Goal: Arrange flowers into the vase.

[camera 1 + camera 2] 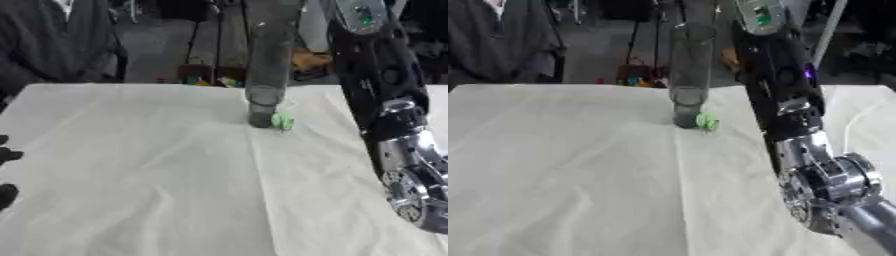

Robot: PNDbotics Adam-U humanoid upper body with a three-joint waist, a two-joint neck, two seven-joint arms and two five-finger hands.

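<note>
while the tall clear vase (689, 75) stands upright on the white-clothed worktop (131, 175), a small green thing (282, 121) touches its base; the right hand's fingers can't be told.

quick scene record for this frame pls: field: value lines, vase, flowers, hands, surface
surface: table under a white cloth, creased down the middle
vase: tall clear glass vase, upright, far centre of table
flowers: none seen in vase or on cloth
other item: small green thing at the vase's base, on its right; touching or not, cannot tell
left hand: dark fingertips only, at left edge, holding nothing
right hand: not in view; right arm runs down the right side
task state: arranging not yet begun
</note>
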